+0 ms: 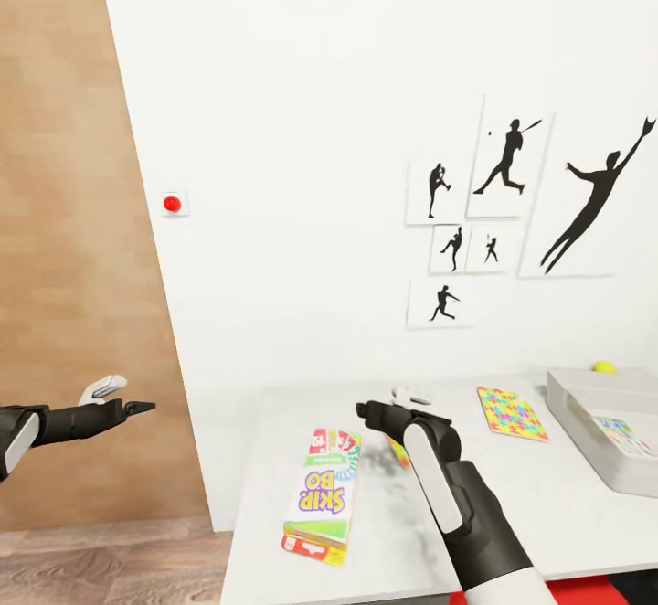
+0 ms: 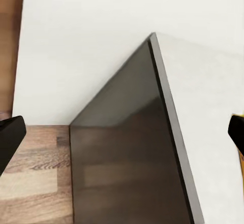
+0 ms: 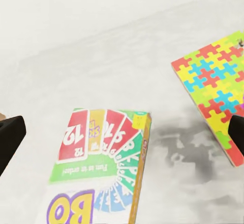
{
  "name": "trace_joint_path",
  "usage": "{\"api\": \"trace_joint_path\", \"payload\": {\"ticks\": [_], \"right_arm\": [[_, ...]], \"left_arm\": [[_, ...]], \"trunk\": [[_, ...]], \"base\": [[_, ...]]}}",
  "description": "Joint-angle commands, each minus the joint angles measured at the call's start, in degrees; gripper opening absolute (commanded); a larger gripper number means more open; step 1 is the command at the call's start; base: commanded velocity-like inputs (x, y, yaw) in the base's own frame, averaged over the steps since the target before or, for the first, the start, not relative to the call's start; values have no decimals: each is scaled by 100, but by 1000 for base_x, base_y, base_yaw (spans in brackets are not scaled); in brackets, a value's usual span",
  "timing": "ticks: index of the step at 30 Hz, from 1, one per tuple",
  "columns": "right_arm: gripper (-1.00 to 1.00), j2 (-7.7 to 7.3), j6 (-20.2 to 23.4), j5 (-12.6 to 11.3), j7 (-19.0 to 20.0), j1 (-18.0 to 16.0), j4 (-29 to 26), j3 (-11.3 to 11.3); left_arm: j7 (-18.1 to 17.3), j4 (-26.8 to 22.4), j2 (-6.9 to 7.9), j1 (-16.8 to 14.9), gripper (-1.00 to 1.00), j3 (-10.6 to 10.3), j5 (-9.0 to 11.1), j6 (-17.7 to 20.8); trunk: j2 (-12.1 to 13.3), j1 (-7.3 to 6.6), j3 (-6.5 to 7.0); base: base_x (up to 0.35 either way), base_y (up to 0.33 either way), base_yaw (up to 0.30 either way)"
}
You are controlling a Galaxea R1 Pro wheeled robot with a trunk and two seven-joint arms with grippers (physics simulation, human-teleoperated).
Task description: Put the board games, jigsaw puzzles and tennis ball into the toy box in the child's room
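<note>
Right tool (image 1: 395, 407) above SKIP BO game (image 1: 321, 495)

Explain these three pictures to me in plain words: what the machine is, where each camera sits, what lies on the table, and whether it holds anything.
This is a simulated two-armed robot on wheels. The large picture comes from its head, looking down over both arms. The other two come from cameras near each gripper, looking along its fingers.

In the head view, the left gripper hangs beside the table, over the wooden floor. The right gripper hovers above the tabletop. Both look open and empty.

On the table lie the SKIP BO board game, a jigsaw puzzle, and the grey toy box, with something flat and colourful inside. The tennis ball shows just behind the box.

The right wrist view shows the game and a puzzle below.
</note>
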Motion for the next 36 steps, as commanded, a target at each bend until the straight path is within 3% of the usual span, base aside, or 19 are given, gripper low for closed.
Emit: {"api": "trace_joint_path", "payload": {"ticks": [1, 30, 36], "right_arm": [[100, -1, 12, -49, -67, -4, -39, 19], [100, 0, -15, -12, -120, -11, -18, -8], [100, 4, -45, -20, -121, -60, 322, -32]], "left_arm": [[-2, 1, -1, -4, 100, 14, 17, 34], [11, 1, -40, -4, 100, 17, 19, 31], [11, 1, -37, -4, 100, 19, 19, 31]], "trunk": [[-5, 2, -9], [-5, 2, -9], [-5, 2, -9]], "base": [[165, 109, 0], [47, 28, 0], [61, 0, 0]]}}
